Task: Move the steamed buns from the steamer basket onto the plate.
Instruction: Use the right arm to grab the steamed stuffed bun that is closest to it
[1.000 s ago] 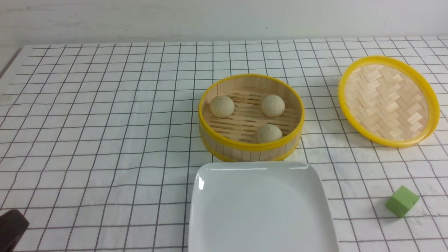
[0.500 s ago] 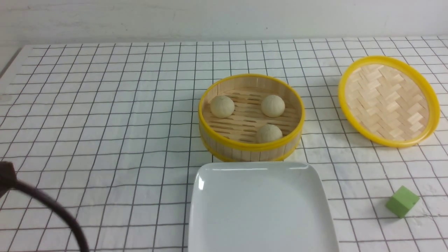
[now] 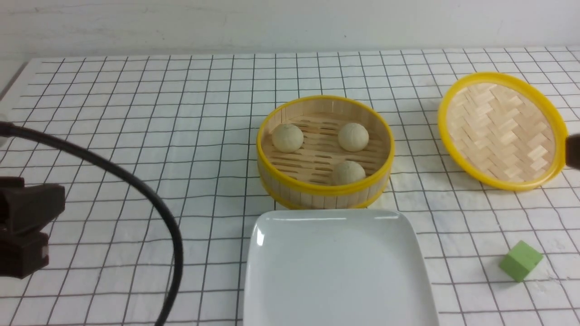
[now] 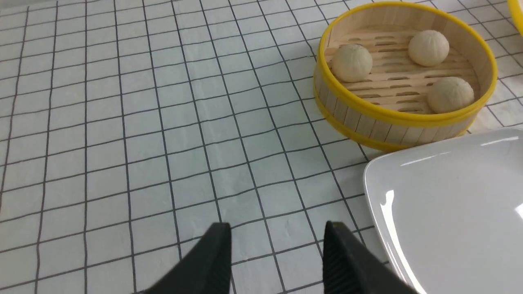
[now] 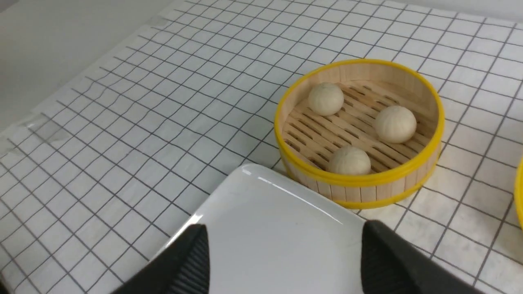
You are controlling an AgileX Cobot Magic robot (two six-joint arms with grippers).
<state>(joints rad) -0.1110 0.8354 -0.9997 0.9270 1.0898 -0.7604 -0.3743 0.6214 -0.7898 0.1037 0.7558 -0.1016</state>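
Far left, above bare checked cloth [image 4: 122,122]: left gripper [image 4: 278,227], fingers [image 4: 216,249] spread with only cloth showing between, gripping and touching nothing, a black cable [image 3: 136,185] looping alongside. From there, forward and toward the robot's right, well apart: steamer basket [image 3: 324,189], uncovered, with all three steamed buns [image 3: 287,137] on its slatted floor, two toward the far wall and one close to the near wall. Round, so no long axis to line up with; hence a free choice of finger direction, given a descent from above over the tall rim. Just in front of the basket, nearly touching its wall: plate [image 3: 340,271], bare. Further right, lid [image 3: 500,131] on the cloth and green cube [image 3: 520,260] near the front, both judged clear of the route. Far right, barely inside the front view: right gripper [image 5: 284,230], fingers opened wide, empty, touching nothing, with the plate framed between them and the basket beyond. Neither arm clearly nearer; the right perhaps slightly.
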